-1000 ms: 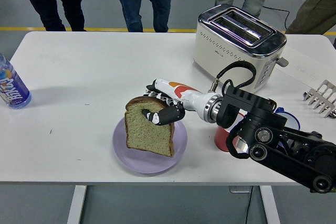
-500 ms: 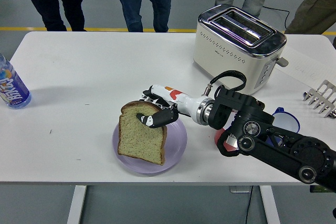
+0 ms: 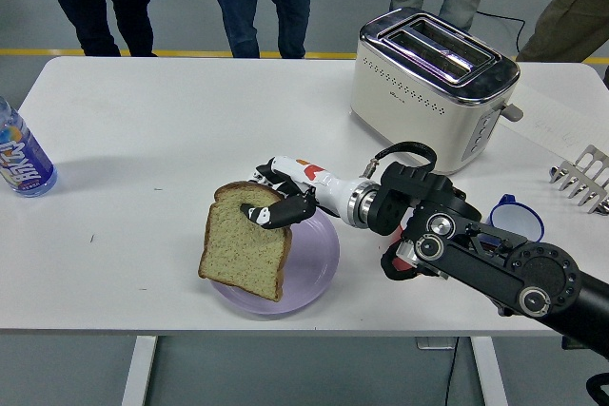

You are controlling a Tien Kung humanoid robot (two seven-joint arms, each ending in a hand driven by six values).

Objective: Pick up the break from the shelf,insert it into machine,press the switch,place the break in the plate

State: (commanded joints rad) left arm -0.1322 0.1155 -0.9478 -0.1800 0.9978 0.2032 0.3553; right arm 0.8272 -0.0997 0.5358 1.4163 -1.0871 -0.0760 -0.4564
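- A slice of bread is being held tilted over the lilac plate, its lower edge reaching down to the plate's left part and its left corner overhanging the plate's rim.
- The slice is being pinched at its upper right crust by the right hand: a dark fingertip is being pressed on the slice's facing side while the other fingers are being kept behind the crust, so the hand is clenched on the bread.
- The hand is lying above and to the right of the slice, with the white and orange wrist and the black right arm being led in from the lower right of the picture.
- The plate is being carried by the white table near its front edge, roughly at the middle.
- A red object is being partly hidden beside the arm's joint, right of the plate; what it is cannot be told.
- A blue-rimmed round thing is being shown just behind the arm.
- A cream and chrome toaster is standing well apart from the plate, at the table's far right, with both slots empty.
- A pale rack is being cut off by the right edge.
- A drinks bottle is standing at the left edge of the table.
- Several people are standing at the far side, only legs being shown.
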